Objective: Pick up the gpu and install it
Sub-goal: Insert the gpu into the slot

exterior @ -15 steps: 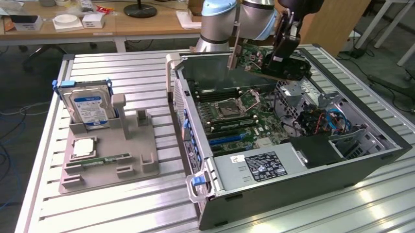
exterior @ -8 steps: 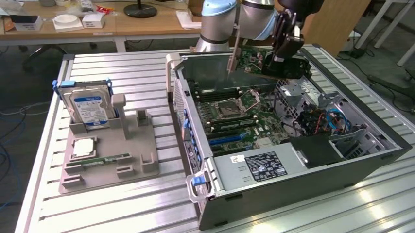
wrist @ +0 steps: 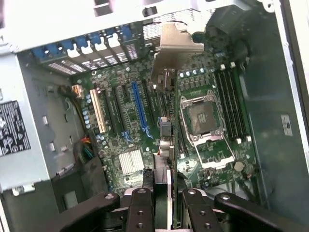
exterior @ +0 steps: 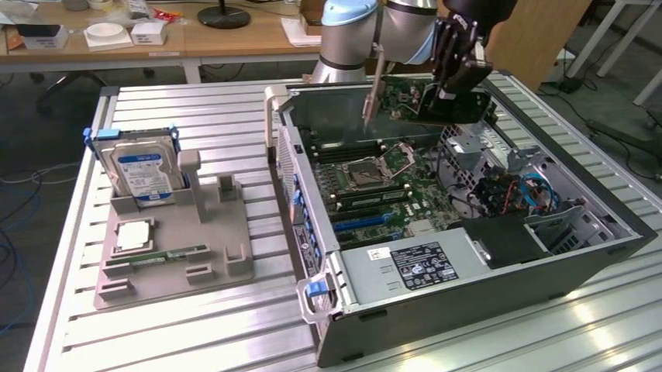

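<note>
gpu (exterior: 408, 102) clamped edge-on in the claw (exterior: 452, 87), hanging just below it, above the open computer case (exterior: 466, 310), over the motherboard (exterior: 408, 186)

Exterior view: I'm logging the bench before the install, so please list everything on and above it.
table: one, silvery, slatted, under everything.
case: one, black, open, on the table at the exterior view's right.
motherboard: one, green, inside the case.
holder: one, grey, on the table at the exterior view's left.
hard drive: one, blue-white label, upright in the holder.
memory stick: one, green, on its long edge in the holder.
gpu: one, dark with silvery bracket, held above the case's far end.
arm: one, pale blue and grey, behind the case.
gripper: one, black, shut on the gpu.
</note>
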Tool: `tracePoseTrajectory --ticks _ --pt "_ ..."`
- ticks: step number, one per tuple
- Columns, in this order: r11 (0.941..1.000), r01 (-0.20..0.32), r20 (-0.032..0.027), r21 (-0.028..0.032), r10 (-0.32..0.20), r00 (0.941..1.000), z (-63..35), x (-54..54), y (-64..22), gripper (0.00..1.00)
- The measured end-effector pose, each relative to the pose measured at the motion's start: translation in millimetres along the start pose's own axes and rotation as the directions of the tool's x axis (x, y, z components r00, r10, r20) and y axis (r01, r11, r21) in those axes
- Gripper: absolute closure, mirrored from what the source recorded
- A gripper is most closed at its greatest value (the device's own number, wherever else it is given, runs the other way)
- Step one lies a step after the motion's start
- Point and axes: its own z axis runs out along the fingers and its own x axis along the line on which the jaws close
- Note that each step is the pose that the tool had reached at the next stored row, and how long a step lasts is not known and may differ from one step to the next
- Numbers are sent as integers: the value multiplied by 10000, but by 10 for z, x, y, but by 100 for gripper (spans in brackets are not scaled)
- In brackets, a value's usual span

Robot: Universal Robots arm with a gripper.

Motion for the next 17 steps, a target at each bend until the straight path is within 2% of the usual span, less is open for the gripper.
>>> tracePoseTrajectory --ticks 4,9,12,17 --pt "9974 718 -17 3 -718 9974 4 0 0 73" --pt "9870 1607 -39 4 -1607 9870 9 0 0 73" --pt "9830 1836 -42 5 -1836 9830 12 0 -1 73" --pt "9830 1838 -43 5 -1838 9830 11 0 -1 73"
